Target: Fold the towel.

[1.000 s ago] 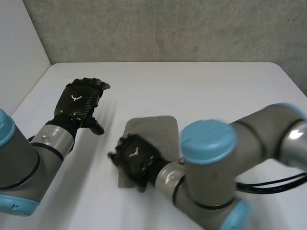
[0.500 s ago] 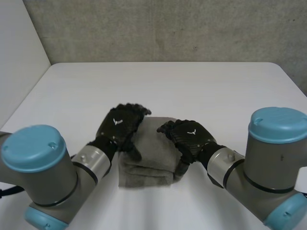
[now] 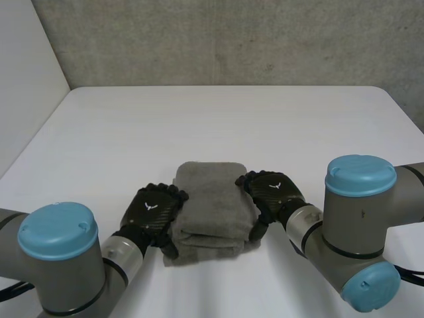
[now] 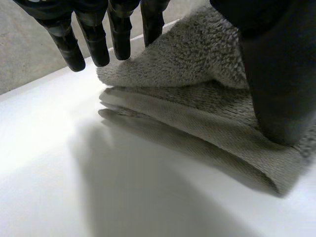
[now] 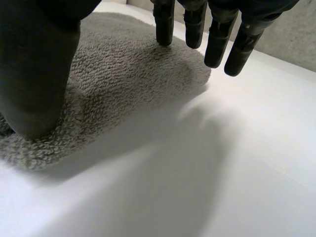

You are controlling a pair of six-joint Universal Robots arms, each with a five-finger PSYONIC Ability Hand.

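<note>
Towel: the towel (image 3: 211, 199) is lying as a thick grey packet of several layers, in the middle of the counter (image 3: 218, 119) and close to its front edge.

Left hand: the left hand (image 3: 154, 211) is resting against the left side of the towel. In the left wrist view its fingers (image 4: 94, 42) are reaching out straight and a little spread, with the tips at the rounded edge of the top layer, and its thumb (image 4: 279, 89) is pressing down on a lower layer. It is not closing around the cloth.

Right hand: the right hand (image 3: 273, 191) is sitting at the right side of the towel. In the right wrist view its fingers (image 5: 215, 42) are also straight and slightly apart. Some tips are touching the top of the cloth, and the thumb (image 5: 37, 74) is lying on the cloth near its edge. Nothing is being pinched.

Progress: the folding is looking almost finished, because the towel is already standing compact and roughly rectangular.

Remaining work: the lowest layer is sticking out a little toward the front edge of the counter. So the hands are probably squaring and flattening the sides, and what is left is perhaps only to draw the hands away.
</note>
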